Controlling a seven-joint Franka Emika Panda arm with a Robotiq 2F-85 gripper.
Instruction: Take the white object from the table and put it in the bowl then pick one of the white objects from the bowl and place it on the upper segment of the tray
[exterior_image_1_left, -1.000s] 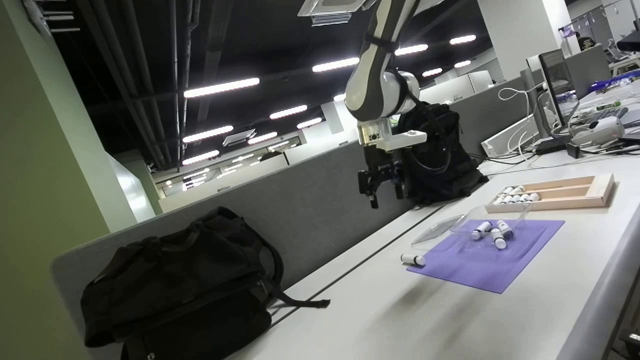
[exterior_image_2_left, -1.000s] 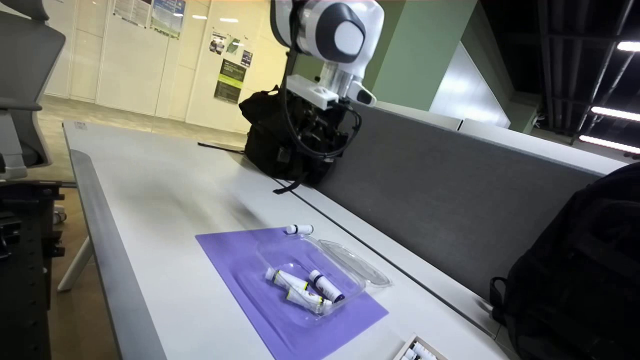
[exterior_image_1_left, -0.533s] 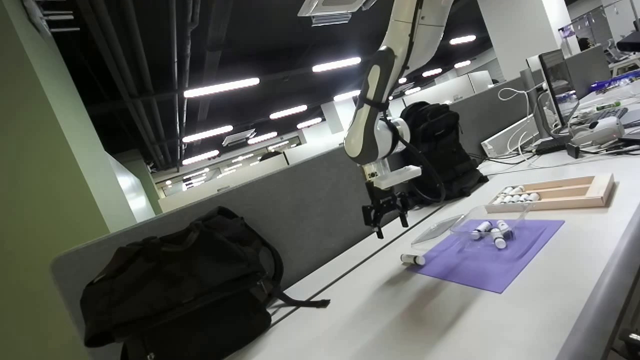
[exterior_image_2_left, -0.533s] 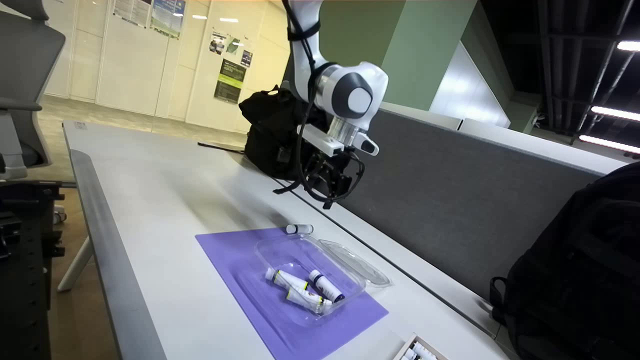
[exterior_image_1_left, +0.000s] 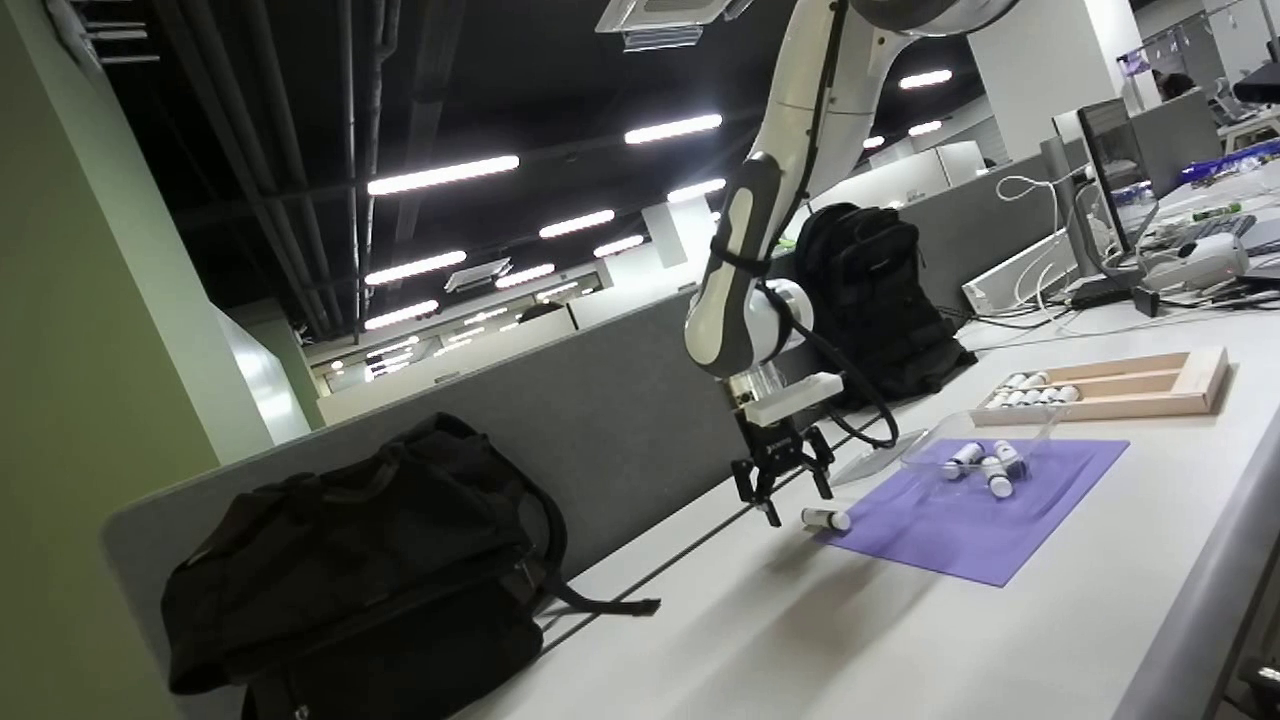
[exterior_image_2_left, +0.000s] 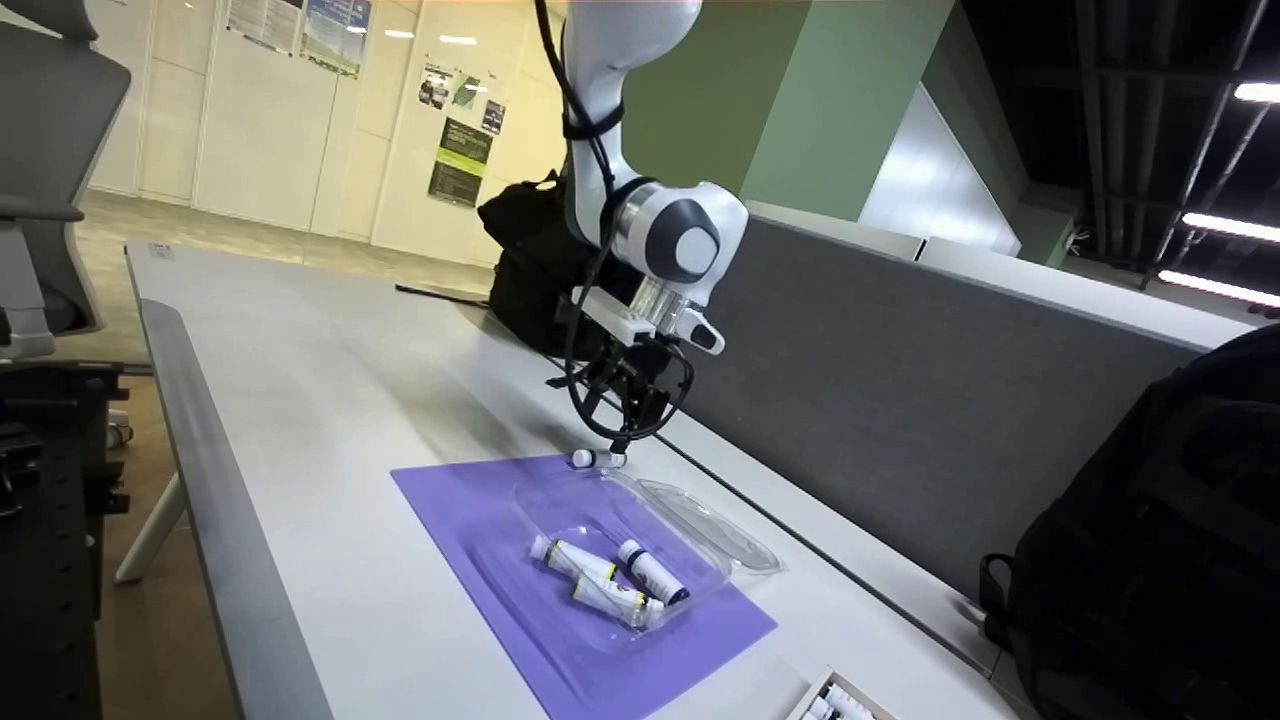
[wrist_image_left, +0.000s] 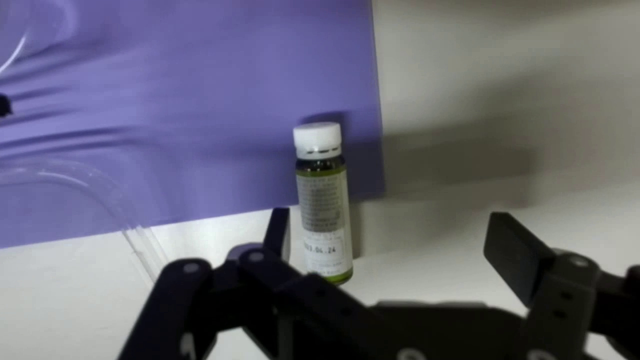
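The white object is a small white-labelled bottle (exterior_image_1_left: 826, 519) lying on its side, its cap end over a corner of the purple mat. It also shows in an exterior view (exterior_image_2_left: 600, 458) and the wrist view (wrist_image_left: 325, 220). My gripper (exterior_image_1_left: 799, 505) is open and empty, just above and beside the bottle. In the wrist view the bottle lies between the fingers (wrist_image_left: 390, 220), closer to the left one. The bowl is a clear plastic container (exterior_image_1_left: 938, 440) on the mat, holding several similar bottles (exterior_image_2_left: 652, 572). The light-wood tray (exterior_image_1_left: 1130, 407) holds several bottles at one end.
A purple mat (exterior_image_2_left: 450, 505) lies under the container. A clear lid (exterior_image_2_left: 710, 525) lies beside it. A grey partition (exterior_image_1_left: 620, 420) runs along the back of the table, with a black backpack (exterior_image_1_left: 370, 570) and another backpack (exterior_image_1_left: 870, 300) against it. A monitor (exterior_image_1_left: 1110, 170) stands farther along.
The arm has come down, bringing the open gripper from well above the table to just over the lone bottle. The bottles, container and tray have not moved.
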